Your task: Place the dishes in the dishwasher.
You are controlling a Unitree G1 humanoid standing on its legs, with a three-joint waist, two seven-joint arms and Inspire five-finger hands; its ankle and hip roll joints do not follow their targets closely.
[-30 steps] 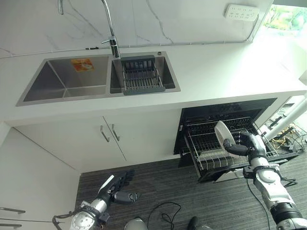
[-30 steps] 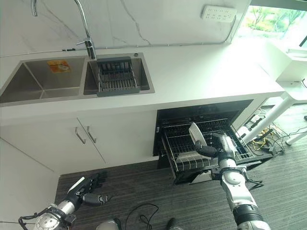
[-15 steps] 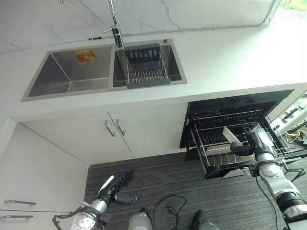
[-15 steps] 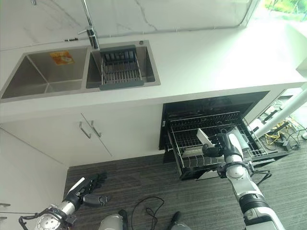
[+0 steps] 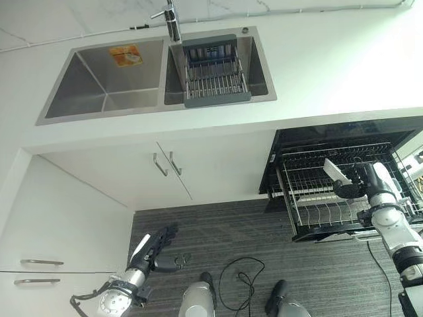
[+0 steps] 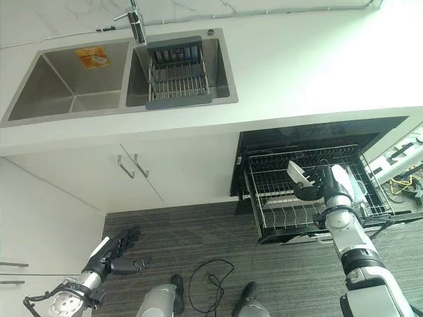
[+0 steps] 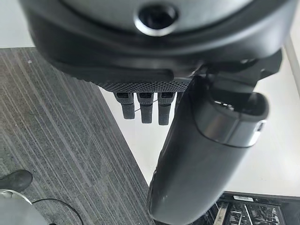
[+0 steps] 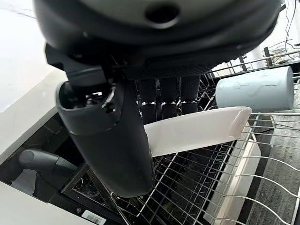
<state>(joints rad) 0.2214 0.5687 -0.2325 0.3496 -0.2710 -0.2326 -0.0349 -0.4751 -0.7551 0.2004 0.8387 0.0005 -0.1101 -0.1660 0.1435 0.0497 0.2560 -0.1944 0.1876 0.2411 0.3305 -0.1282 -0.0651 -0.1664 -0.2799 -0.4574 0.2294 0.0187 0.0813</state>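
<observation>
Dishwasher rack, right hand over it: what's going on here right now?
The right hand is holding a white plate, thumb and fingers pinched on it, over the pulled-out dishwasher rack. The plate is not yet seated between the rack's tines. A pale blue cup already lies in the rack beside it. The left hand hangs low over the dark floor, fingers straight, holding nothing. Up on the counter, the sink has a drainer basket in its right basin.

The sink (image 5: 106, 86) sits in the table (image 5: 330, 72), with a drainer (image 5: 215, 79) in its right basin. Under the table, cabinet doors (image 5: 165, 175) are left of the dishwasher (image 5: 344, 135), whose rack (image 5: 324, 205) is pulled out. The right hand (image 6: 316, 187) holds a plate (image 6: 297, 175) over the rack, near a cup (image 8: 255, 88) lying in it. The left hand (image 5: 155, 247) hangs above the floor (image 5: 225, 238).
</observation>
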